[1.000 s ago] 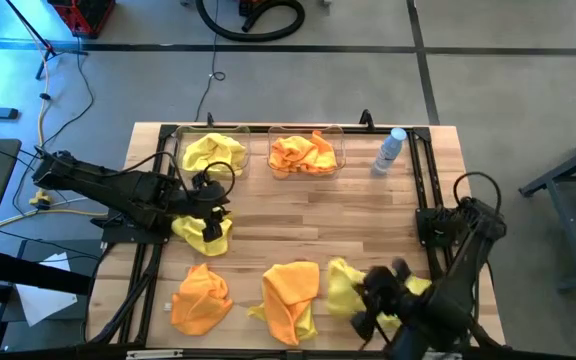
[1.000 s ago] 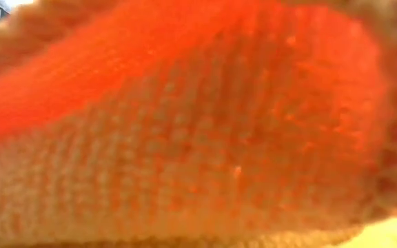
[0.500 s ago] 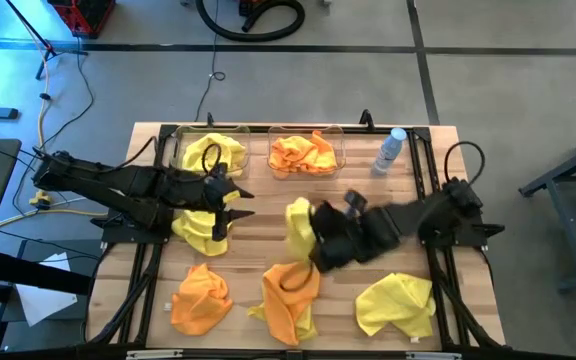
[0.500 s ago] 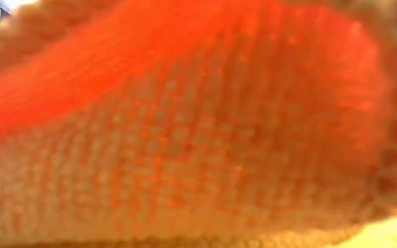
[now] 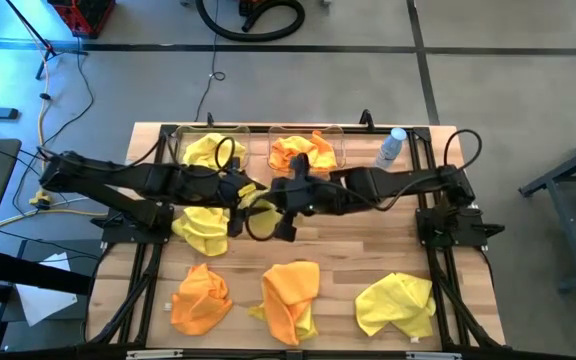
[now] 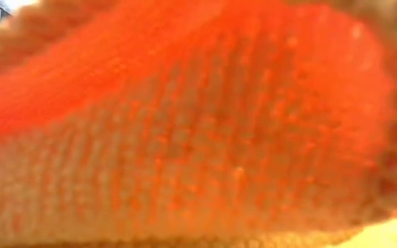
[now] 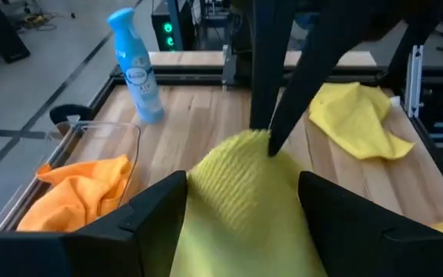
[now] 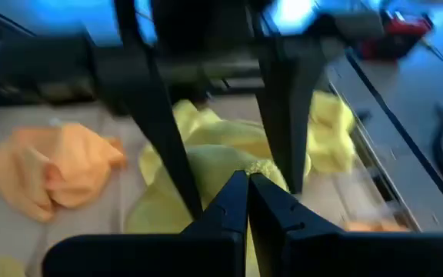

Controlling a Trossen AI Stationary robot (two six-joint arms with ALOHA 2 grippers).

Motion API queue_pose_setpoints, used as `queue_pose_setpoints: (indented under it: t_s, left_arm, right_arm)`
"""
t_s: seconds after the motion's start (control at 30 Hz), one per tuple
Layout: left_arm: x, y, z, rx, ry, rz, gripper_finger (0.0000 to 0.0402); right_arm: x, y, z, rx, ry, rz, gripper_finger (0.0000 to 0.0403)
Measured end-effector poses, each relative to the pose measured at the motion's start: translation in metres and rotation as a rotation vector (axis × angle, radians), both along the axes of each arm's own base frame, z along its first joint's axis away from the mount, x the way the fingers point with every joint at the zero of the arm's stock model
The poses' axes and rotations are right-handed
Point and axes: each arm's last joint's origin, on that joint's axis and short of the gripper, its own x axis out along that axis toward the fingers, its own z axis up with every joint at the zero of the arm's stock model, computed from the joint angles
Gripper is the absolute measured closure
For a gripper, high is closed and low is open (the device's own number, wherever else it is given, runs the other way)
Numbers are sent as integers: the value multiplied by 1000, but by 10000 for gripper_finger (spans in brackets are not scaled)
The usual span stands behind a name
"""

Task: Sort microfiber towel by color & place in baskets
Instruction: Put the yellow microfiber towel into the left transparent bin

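grippers meet mid-table, right end effector [image 8: 246, 185] apparently pinching yellow towel [image 7: 241, 185]

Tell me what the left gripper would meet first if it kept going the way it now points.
Probably the yellow towel right in front of the open left gripper, which the shut right gripper is pinching there. Past it lies bare table; depth is hard to judge.

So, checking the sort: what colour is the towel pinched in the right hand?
Yellow. The towel shows best in the left wrist view.
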Motion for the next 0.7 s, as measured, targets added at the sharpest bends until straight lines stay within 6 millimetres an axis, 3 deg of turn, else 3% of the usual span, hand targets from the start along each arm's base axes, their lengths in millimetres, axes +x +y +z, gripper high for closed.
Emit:
queue_pose_setpoints:
  t_s: [0.23, 0.33, 0.7]
  left_arm:
    - [15, -1, -7, 15, -3, 31, 164]
    - [17, -1, -13, -13, 20, 65, 184]
    - [13, -1, -20, -155, 78, 144, 391]
  right_arm:
    - [4, -5, 3, 5, -23, 93, 403]
    - [2, -5, 0, 4, 10, 86, 403]
    - [-9, -7, -11, -26, 174, 65, 402]
